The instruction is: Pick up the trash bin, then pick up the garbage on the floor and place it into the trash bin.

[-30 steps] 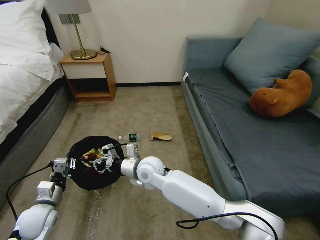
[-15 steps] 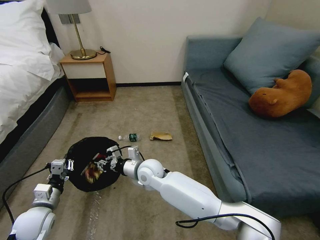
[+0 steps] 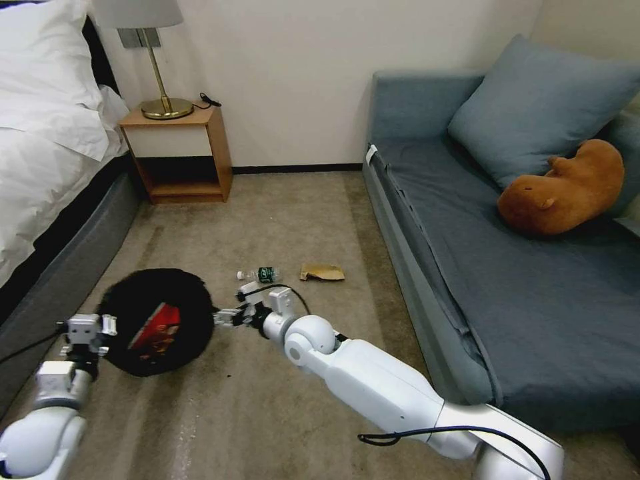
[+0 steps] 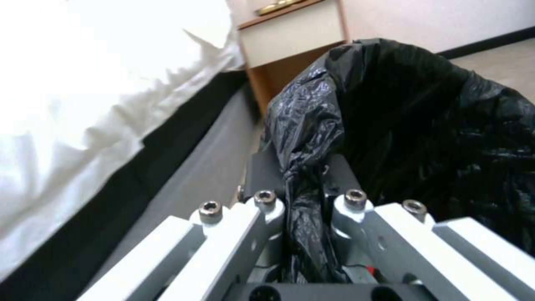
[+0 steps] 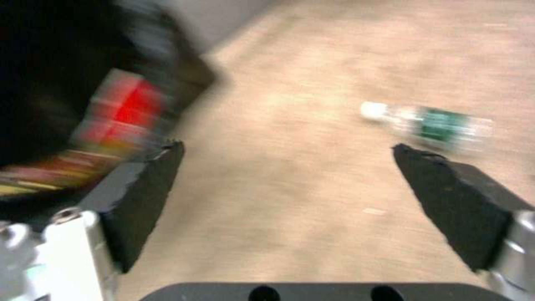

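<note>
While tipped toward the camera above the carpet (image 3: 280, 220), bin (image 3: 157, 320) hangs near the bed (image 3: 47, 133), red-and-white wrapper (image 3: 155, 325) inside. Pinched at the black-bag rim by left gripper (image 4: 301, 200), fingers clamped on the plastic. Just beside it, right gripper (image 5: 284, 184), spread wide, holding nothing. Bottle (image 3: 260, 274) and paper bag (image 3: 322, 272) on the floor beyond.

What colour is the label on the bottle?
Green, on the clear bottle; right wrist view shows it best.
</note>
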### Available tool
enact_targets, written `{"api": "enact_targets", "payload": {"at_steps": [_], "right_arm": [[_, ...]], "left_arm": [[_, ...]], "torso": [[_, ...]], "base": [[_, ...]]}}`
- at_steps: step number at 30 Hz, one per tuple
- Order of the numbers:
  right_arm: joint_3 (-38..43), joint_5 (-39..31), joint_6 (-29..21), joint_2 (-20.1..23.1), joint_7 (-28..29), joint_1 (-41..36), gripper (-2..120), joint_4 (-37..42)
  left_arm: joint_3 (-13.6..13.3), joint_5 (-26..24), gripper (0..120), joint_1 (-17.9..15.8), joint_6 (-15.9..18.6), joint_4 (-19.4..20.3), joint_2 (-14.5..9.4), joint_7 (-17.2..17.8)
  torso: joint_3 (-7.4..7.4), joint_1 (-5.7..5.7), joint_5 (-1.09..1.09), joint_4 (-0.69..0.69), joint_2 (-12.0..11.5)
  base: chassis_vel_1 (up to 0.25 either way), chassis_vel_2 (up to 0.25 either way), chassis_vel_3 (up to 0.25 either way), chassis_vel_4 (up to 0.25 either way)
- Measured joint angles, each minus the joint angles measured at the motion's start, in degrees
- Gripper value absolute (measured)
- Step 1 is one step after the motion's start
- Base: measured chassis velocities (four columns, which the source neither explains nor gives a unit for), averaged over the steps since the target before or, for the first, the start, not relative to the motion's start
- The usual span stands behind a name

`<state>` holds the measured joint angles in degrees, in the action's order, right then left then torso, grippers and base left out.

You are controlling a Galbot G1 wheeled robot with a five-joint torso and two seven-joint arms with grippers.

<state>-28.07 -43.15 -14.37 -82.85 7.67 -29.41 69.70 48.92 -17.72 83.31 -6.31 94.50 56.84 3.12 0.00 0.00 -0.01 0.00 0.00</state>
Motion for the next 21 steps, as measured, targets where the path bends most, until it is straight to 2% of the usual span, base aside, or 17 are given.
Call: {"api": "enact_targets", "payload": {"at_steps": [5, 10, 21], "right_arm": [[2.96, 4.84, 1.51, -0.87, 2.26, -0.10, 100, -5.44], [6.46, 9.26, 2.84, -1.47, 5.22, -0.89, 100, -9.25], [11.88, 13.58, 3.11, -2.51, 10.45, -2.42, 100, -11.95]], "left_arm": [[0.74, -1.16, 5, -0.44, 0.00, -1.20, -0.72, 0.78], [0.32, -1.80, 5, -1.49, -0.05, -1.79, -1.01, 0.93], [-1.32, -2.50, 5, -3.82, -0.06, -2.79, -3.54, 0.96]], "torso": [[0.00, 0.00, 0.00, 0.01, 0.00], [0.00, 0.00, 0.00, 0.00, 0.00], [0.00, 0.00, 0.01, -0.01, 0.00]], "base": [[0.000, 0.000, 0.000, 0.000], [0.000, 0.000, 0.000, 0.000], [0.000, 0.000, 0.000, 0.000]]}}
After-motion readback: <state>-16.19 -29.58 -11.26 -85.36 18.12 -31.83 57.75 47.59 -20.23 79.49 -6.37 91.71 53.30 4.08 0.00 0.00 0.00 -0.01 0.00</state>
